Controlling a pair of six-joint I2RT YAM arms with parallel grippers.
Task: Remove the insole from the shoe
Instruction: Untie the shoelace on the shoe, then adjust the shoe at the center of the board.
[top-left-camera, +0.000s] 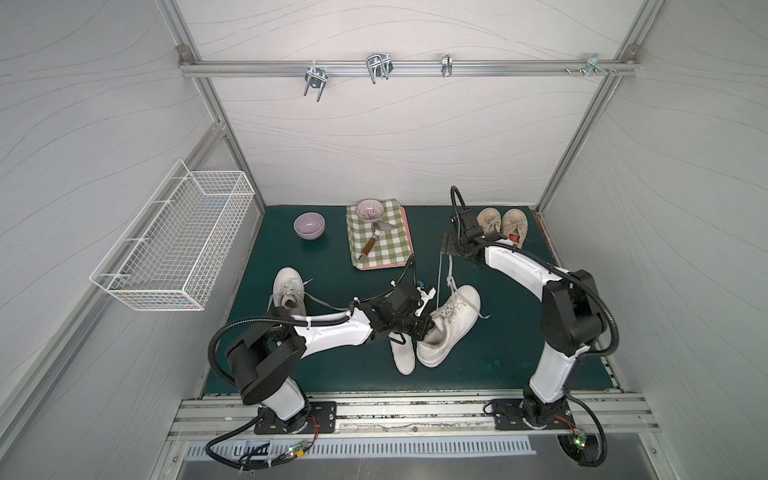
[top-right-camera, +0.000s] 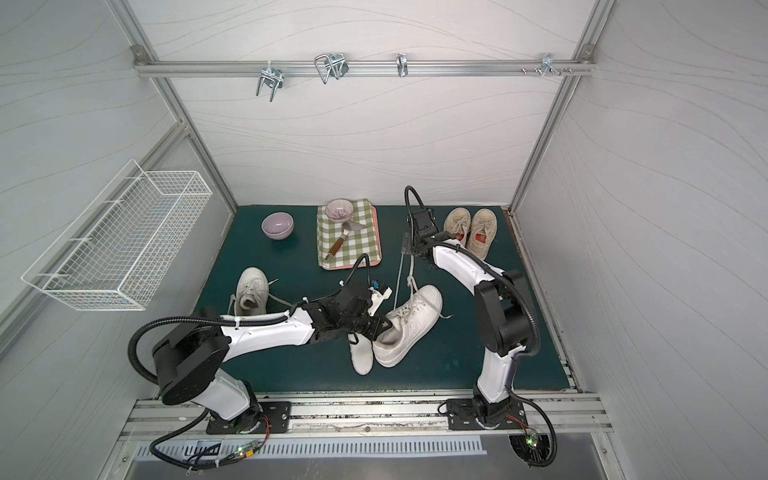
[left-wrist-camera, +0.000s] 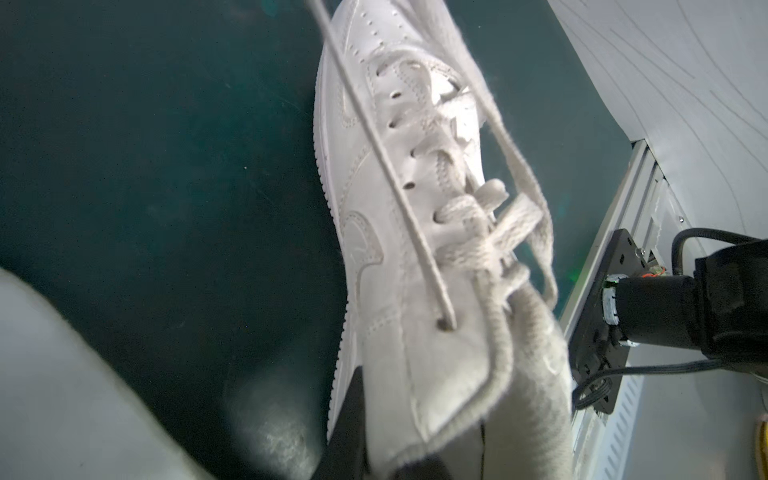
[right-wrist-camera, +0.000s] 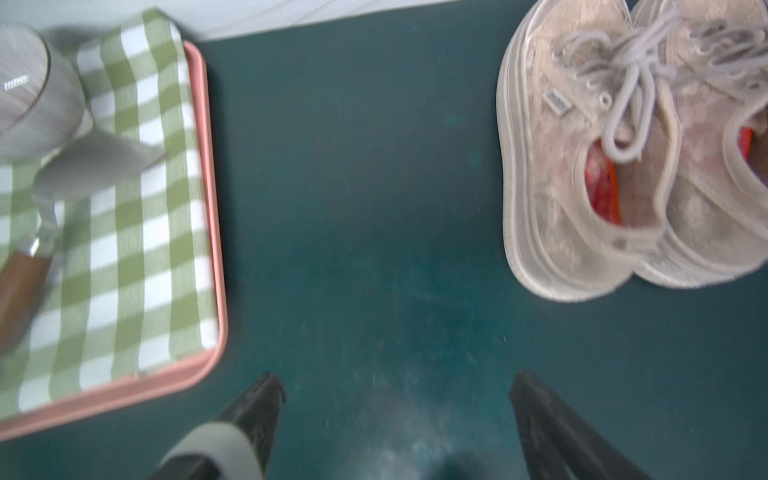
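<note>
A white sneaker, the shoe (top-left-camera: 451, 324) (top-right-camera: 409, 322) (left-wrist-camera: 395, 249), sits tilted at the middle of the green mat. My left gripper (top-left-camera: 426, 326) (top-right-camera: 380, 326) (left-wrist-camera: 386, 436) is shut on its heel collar, with one dark finger (left-wrist-camera: 347, 419) outside the wall. The white insole (top-left-camera: 403, 353) (top-right-camera: 361, 357) lies flat on the mat, outside the shoe and beside its heel end. A lace (top-left-camera: 451, 272) (left-wrist-camera: 374, 145) stretches from the shoe up towards my right gripper (top-left-camera: 449, 246) (top-right-camera: 405, 246) (right-wrist-camera: 397, 386). That gripper is open above bare mat with nothing between its fingers.
A second white sneaker (top-left-camera: 288, 291) stands at the left. A beige pair of shoes (top-left-camera: 503, 224) (right-wrist-camera: 582, 166) sits at the far right. At the back, a pink tray (top-left-camera: 409, 241) (right-wrist-camera: 214, 208) holds a checked cloth, a bowl (top-left-camera: 370, 209) and a spatula (top-left-camera: 372, 243). A lilac bowl (top-left-camera: 309, 225) stands beside it, and a wire basket (top-left-camera: 174, 241) hangs on the left wall.
</note>
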